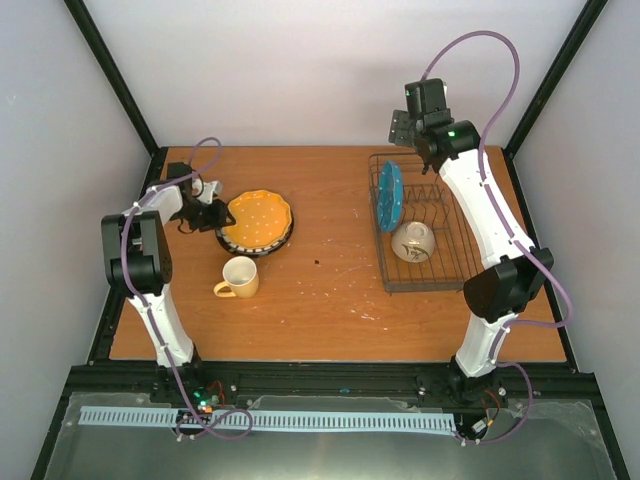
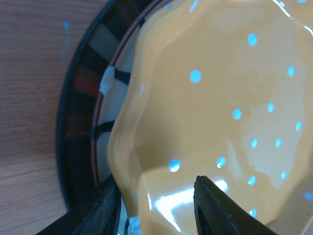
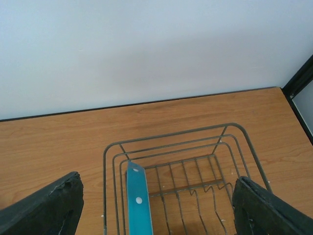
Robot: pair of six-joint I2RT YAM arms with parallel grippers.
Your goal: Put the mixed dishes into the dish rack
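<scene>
Only the left wrist view shows how the left gripper meets its work. Its two dark fingers stand partway apart, one on each side of the scalloped edge of the orange-yellow dotted plate. The outer one is beside the rim and the inner one is over the glossy well. Whether they pinch the rim I cannot tell. That plate lies on the black-and-white striped-rim plate, whose dark banded border shows to its left. From above, the same gripper is only a dark shape at the stack's left edge. That view does add the small yellow mug, standing on the near side of the stack with its handle to the left.

The right gripper is spread wide with nothing between its fingers, raised over the far end of the dish rack. Its camera sees the teal white-dotted plate edge-on, upright in the wires. The overhead view alone shows the cream bowl, resting in the rack on the near side of the teal plate.

The table is orange-brown wood grain, lightly scuffed, with the rack on its right half and the stack on its left. White walls close it in, with black frame posts at the corners.
</scene>
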